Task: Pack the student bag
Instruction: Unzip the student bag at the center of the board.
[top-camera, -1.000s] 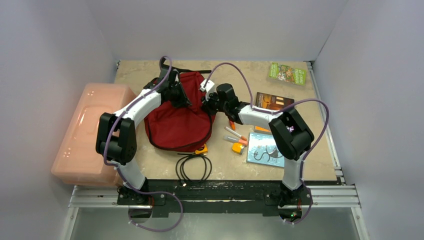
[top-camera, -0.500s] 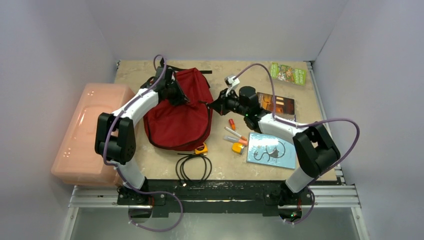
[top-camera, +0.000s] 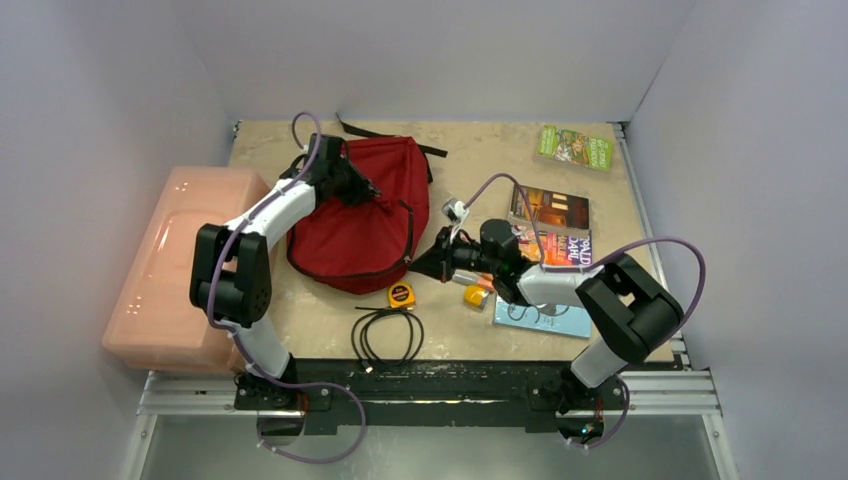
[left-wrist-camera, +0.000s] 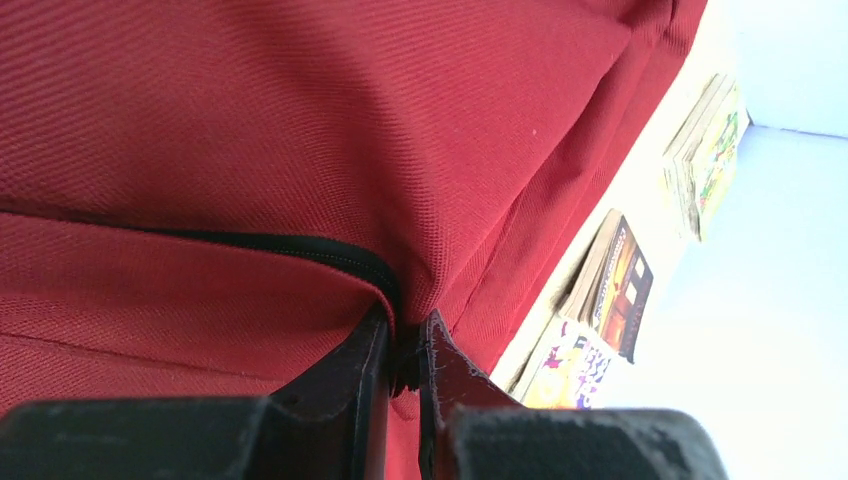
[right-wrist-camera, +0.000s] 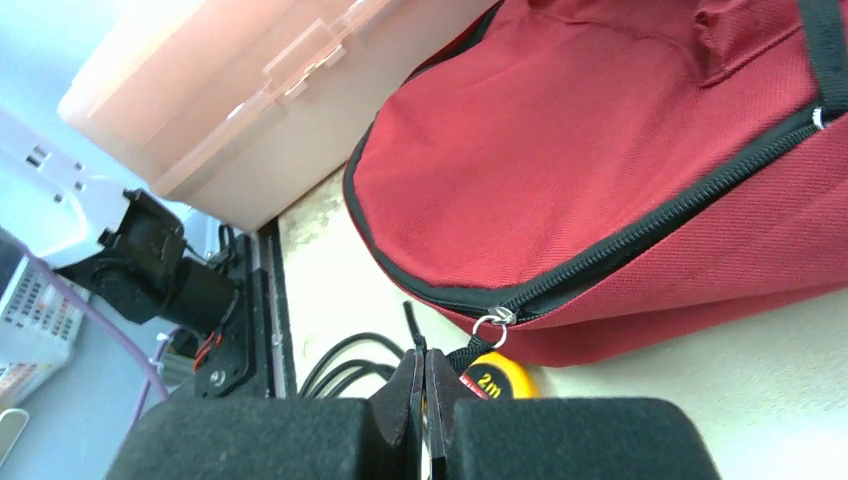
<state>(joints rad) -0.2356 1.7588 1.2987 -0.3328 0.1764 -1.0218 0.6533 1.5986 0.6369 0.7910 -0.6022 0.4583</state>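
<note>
Top: bag (top-camera: 345, 230) sits just left of R gripper (top-camera: 424, 266) and under L gripper (top-camera: 366, 190), so L arm is nearer; long axis runs near-to-far.
L wrist: jaws almost shut, pinching bag fabric beside the zip (left-wrist-camera: 300, 250).
R wrist: jaws fully closed on zip pull (right-wrist-camera: 460, 354); zip runs up-right, away from the tips.

Bare table (top-camera: 480, 150) strip betw. student bag (top-camera: 355, 230) & books (top-camera: 548, 210), far side; tape measure (top-camera: 401, 295) + cable coil (top-camera: 388, 335) at near edge
</note>
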